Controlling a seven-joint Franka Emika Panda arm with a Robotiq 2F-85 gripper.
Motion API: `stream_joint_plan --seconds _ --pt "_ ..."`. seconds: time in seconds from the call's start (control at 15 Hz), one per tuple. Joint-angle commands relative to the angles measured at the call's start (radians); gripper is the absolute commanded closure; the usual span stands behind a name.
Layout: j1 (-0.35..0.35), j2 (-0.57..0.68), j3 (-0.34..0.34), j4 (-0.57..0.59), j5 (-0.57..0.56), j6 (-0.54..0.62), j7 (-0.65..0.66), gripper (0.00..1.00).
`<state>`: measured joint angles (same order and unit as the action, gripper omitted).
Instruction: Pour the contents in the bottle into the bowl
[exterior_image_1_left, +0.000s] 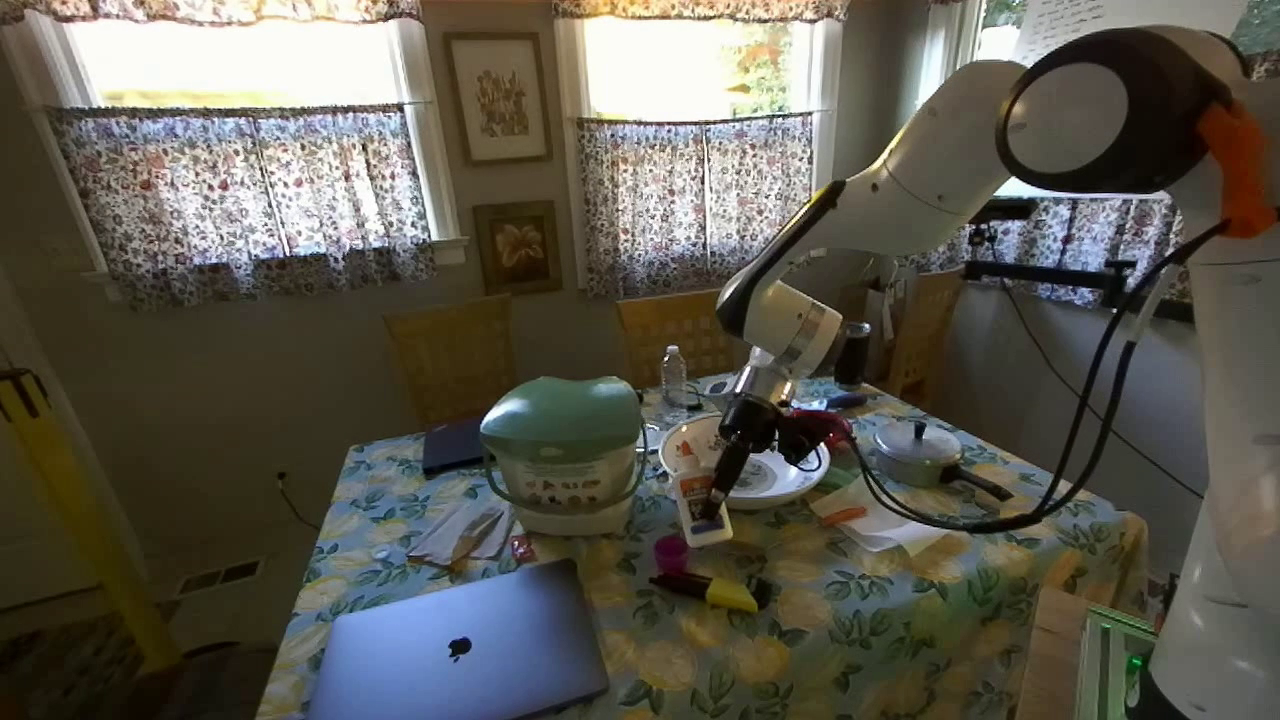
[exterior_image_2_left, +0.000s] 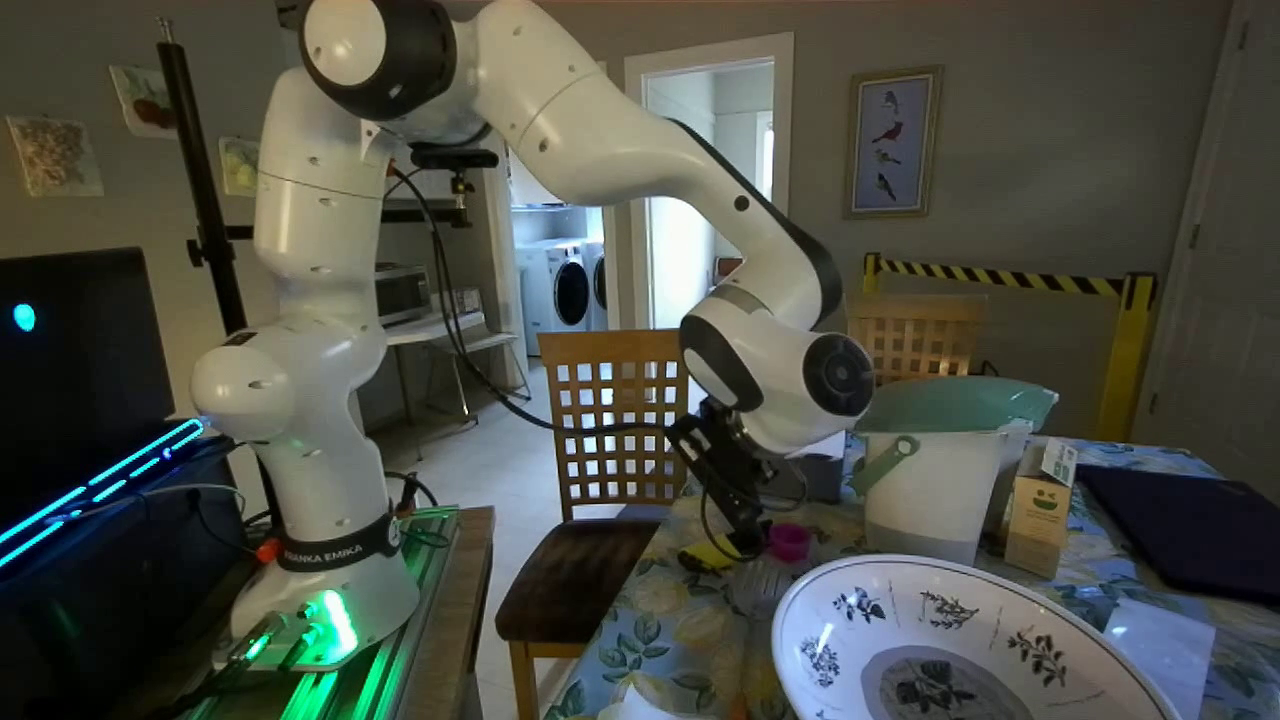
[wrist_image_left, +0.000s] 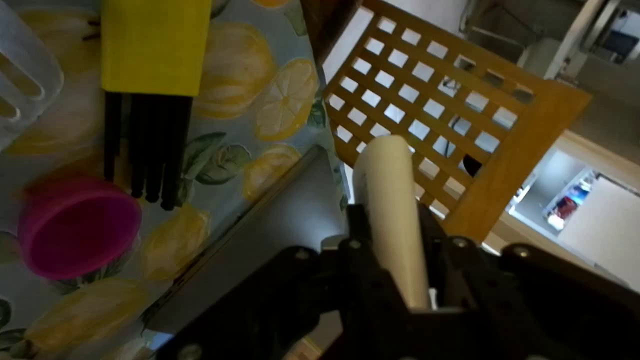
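Tablecloth (exterior_image_1_left: 830, 665), gripper (wrist_image_left: 393, 215) holding bottle (exterior_image_1_left: 692, 488), laptop (exterior_image_1_left: 465, 645), bin (exterior_image_1_left: 562, 460) near bowl (exterior_image_1_left: 785, 486)

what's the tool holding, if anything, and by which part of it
The white glue bottle, held in the tool by its body, below the orange cap.

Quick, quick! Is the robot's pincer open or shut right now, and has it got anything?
Pincer: closed, holding the white glue bottle between its fingers.

A lemon-print tablecloth (exterior_image_1_left: 830, 590), wooden chairs (exterior_image_2_left: 593, 560), flowered curtains (exterior_image_1_left: 650, 205) and a washing machine (exterior_image_2_left: 552, 285) show a home's dining area.
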<state>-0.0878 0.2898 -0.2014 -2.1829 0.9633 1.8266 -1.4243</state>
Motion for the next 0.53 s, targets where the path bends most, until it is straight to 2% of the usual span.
stream_joint_plan --seconds 0.0,0.47 --pt "0.019 -0.003 0.060 0.002 -0.142 0.111 0.006 0.94" --pt "0.035 0.038 0.150 0.009 -0.457 0.325 0.014 0.94"
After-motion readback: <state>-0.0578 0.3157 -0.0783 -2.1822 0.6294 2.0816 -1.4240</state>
